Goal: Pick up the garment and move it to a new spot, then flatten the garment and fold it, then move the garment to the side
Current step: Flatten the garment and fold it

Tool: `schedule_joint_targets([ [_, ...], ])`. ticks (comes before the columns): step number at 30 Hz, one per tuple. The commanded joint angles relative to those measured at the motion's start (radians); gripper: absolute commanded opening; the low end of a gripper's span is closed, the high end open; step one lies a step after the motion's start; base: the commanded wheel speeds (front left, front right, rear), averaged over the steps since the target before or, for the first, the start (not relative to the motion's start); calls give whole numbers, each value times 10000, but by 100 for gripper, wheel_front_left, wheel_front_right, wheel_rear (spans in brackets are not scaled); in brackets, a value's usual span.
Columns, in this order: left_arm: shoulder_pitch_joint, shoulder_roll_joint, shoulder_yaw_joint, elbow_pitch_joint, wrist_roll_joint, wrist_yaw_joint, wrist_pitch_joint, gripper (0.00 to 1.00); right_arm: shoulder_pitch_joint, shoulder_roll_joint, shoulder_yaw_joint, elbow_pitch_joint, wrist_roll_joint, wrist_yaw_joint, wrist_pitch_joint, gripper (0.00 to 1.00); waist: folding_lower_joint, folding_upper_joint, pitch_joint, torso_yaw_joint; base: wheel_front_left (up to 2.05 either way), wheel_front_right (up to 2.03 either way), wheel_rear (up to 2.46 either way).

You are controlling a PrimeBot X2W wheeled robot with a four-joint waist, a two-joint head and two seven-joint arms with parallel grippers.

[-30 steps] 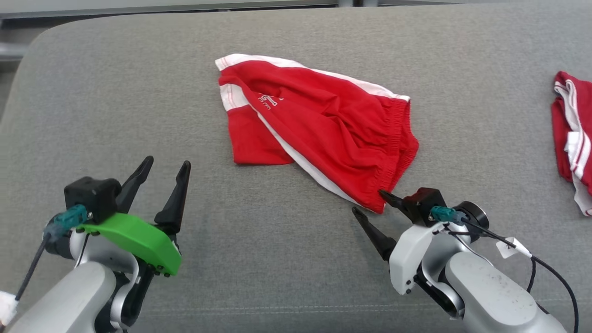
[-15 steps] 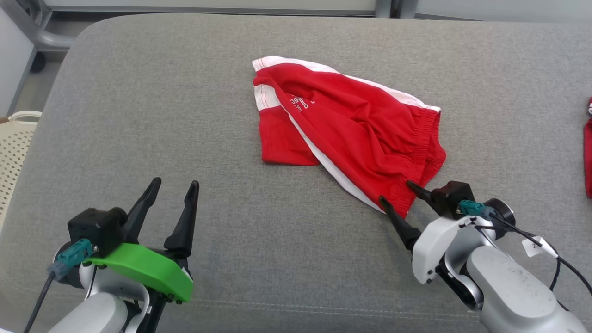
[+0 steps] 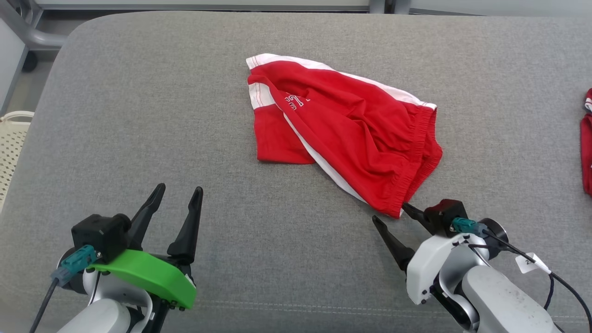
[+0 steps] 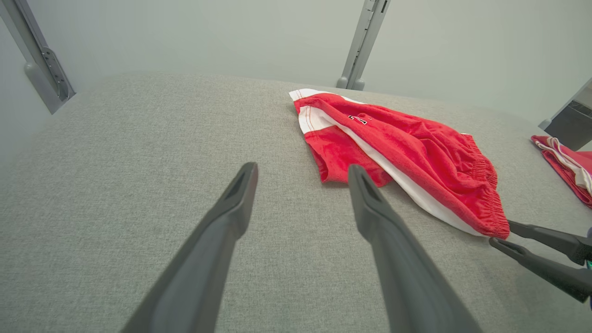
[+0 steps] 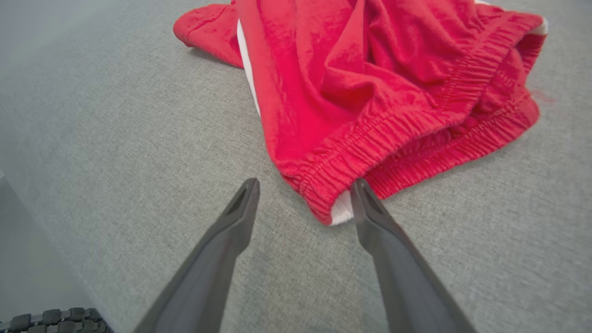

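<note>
though still open, right claw [image 3: 389, 212] further back

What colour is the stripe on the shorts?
White stripe on red shorts; clearest in head view.

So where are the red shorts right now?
In the head view the red shorts lie crumpled on the grey cushion, slightly right of the middle, with their waistband corner just ahead of the open right tool.

On the cushion [image 3: 138, 101], centre toward the far edge: garment [image 3: 351, 138]. At its near right corner — right gripper [image 3: 389, 212], fingers [image 3: 390, 239] either side of the corner tip. Well left, apart from it: left gripper [image 3: 180, 187]. Far right edge — second garment [image 3: 586, 157].
</note>
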Motion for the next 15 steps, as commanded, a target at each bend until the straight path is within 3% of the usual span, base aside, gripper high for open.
schedule_joint_targets([
  [1, 19, 14, -5, 12, -30, -34, 6, 100, -97, 34, 28, 75, -23, -3, 26, 100, 0, 0, 8, 40, 0, 0, 0],
  [2, 5, 16, -15, 22, -27, -42, 15, 100, -182, 104, 46, 118, 27, -3, -2, 100, 0, 0, 10, 63, 0, 0, 0],
  [3, -6, 15, -24, 34, -24, -50, 20, 100, -256, 145, 61, 184, 77, -3, -22, 82, 0, 0, 6, 86, 0, 0, 0],
  [4, -10, 11, -34, 46, -25, -68, 26, 100, -314, 152, 88, 268, 99, -3, -45, 48, 0, 0, -2, 110, 0, 0, 0],
  [7, -21, -21, -76, 92, -27, -86, 27, 100, -521, 133, 150, 563, 206, -3, -165, 22, 0, 0, -43, 190, 0, 0, 0],
  [8, -21, -21, -76, 92, -27, -86, 27, 100, -521, 133, 150, 563, 206, -3, -165, 22, 0, 0, -43, 190, 0, 0, 0],
  [9, -16, -38, -86, 108, -36, -94, 27, 100, -610, 129, 135, 652, 252, -3, -211, 4, 0, 0, -64, 210, 0, 0, 0],
  [10, -3, -50, -94, 123, -47, -96, 23, 100, -686, 105, 132, 745, 306, -3, -254, 0, 0, 0, -88, 226, 0, 0, 0],
  [15, 119, -88, -117, 155, -93, -68, -21, 100, -983, 53, -23, 819, 876, -3, -435, 0, 0, 0, -182, 251, 0, 0, 0],
])
